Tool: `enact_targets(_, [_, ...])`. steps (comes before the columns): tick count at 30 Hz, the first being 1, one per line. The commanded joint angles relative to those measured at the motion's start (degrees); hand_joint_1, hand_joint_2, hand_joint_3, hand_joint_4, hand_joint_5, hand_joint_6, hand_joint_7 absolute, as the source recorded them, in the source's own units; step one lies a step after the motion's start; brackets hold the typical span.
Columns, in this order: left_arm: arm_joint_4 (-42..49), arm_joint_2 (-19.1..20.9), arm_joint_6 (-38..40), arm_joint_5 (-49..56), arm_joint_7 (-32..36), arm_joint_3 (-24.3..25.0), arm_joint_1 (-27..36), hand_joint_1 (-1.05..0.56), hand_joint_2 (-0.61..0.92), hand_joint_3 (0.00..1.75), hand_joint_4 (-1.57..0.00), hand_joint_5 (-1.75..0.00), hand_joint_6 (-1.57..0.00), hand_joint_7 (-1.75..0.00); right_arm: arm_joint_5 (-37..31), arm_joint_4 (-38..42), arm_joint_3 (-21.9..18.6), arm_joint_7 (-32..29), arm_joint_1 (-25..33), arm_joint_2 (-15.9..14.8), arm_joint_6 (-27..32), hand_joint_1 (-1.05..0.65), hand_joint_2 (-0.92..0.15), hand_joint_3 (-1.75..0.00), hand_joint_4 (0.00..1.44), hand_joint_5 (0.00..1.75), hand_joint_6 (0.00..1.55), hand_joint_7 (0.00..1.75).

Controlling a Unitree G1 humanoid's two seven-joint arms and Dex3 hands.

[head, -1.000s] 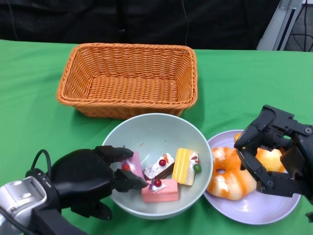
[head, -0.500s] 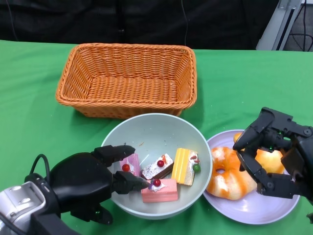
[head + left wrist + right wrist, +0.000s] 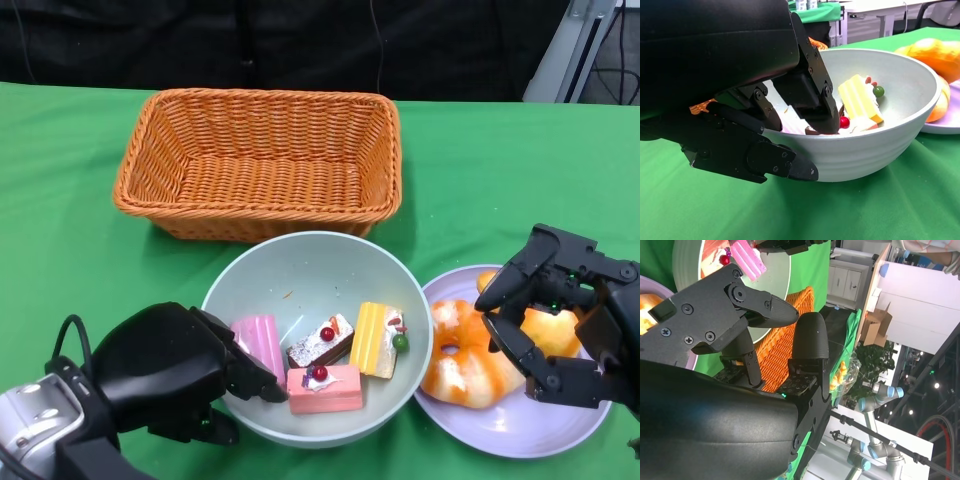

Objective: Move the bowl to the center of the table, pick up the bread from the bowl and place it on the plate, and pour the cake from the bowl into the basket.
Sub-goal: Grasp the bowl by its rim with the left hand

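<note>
Two hands flanked the pale green bowl (image 3: pixel 318 335), which we found on the green table (image 3: pixel 60 200) just in front of the wicker basket (image 3: pixel 260 160). Our left hand (image 3: pixel 165 372) grasped the bowl's near-left rim: in the left wrist view its fingers (image 3: pixel 807 95) hooked over the edge and down the inner wall, while another black part pressed the outer wall below. Inside the bowl we counted four cake pieces: a pink slice (image 3: pixel 260 343) beside the fingers, a chocolate piece (image 3: pixel 322 340) topped with a cherry, a yellow slice (image 3: pixel 378 340), and a pink block (image 3: pixel 325 389) with a cherry at the near side. To the bowl's right, touching or nearly touching it, lay the lilac plate (image 3: pixel 500 425), and on it we saw the bread (image 3: pixel 465 365), a glazed orange ring, with a second orange bun (image 3: pixel 555 325) behind it, partly hidden. Our right hand (image 3: pixel 555 325) hung over the plate with fingers nearly closed and holding nothing; whether a fingertip touched the bread we could not tell. We saw no cake in the basket
</note>
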Motion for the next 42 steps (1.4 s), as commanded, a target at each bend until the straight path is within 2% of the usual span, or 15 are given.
enact_targets(1, [1.3,0.6,-0.6,0.4,1.0,-0.3,-0.1,-0.41,0.92,0.05,-0.99,-0.37,-1.0,-0.11,0.5,-0.6,-0.3,0.1,0.1,-0.7,0.3,-0.16,-0.58,-0.86,0.76,1.53,0.68,1.26])
enact_targets(7, [2.3,0.5,-1.2,0.9,2.0,-0.4,-0.2,-0.41,0.92,0.04,-0.95,-0.45,-1.03,-0.09,0.3,-0.9,-0.2,0.0,0.2,-0.7,0.5,-0.16,-0.58,-0.86,0.75,1.53,0.68,1.26])
enact_targets(25, [5.1,0.2,-1.1,2.9,3.5,-2.0,-1.4,-0.42,0.92,0.04,-0.91,-0.52,-1.03,-0.07,0.6,-0.8,-0.2,0.2,0.1,-0.6,0.2,-0.15,-0.58,-0.85,0.75,1.53,0.68,1.25])
enact_targets(29, [8.7,-0.9,0.4,6.2,5.0,-4.3,-3.3,-0.38,0.92,0.08,-0.91,-0.37,-0.99,-0.01,0.2,-1.3,-0.1,-0.2,0.2,-0.5,1.0,-0.15,-0.57,-0.87,0.76,1.53,0.68,1.25])
enact_targets(37, [12.5,-2.5,-0.1,8.5,12.2,-6.4,-5.0,-0.33,0.92,0.04,-0.98,-0.34,-1.04,-0.03,0.3,-1.0,-0.1,-0.1,0.2,-0.4,0.4,-0.17,-0.55,-0.9,0.76,1.52,0.68,1.25])
enact_targets(42, [13.3,-2.4,-0.3,8.5,13.8,-7.1,-5.4,-0.32,0.92,0.04,-1.0,-0.32,-1.05,-0.03,0.3,-0.9,-0.1,-0.1,0.2,-0.4,0.3,-0.17,-0.55,-0.9,0.76,1.52,0.69,1.25])
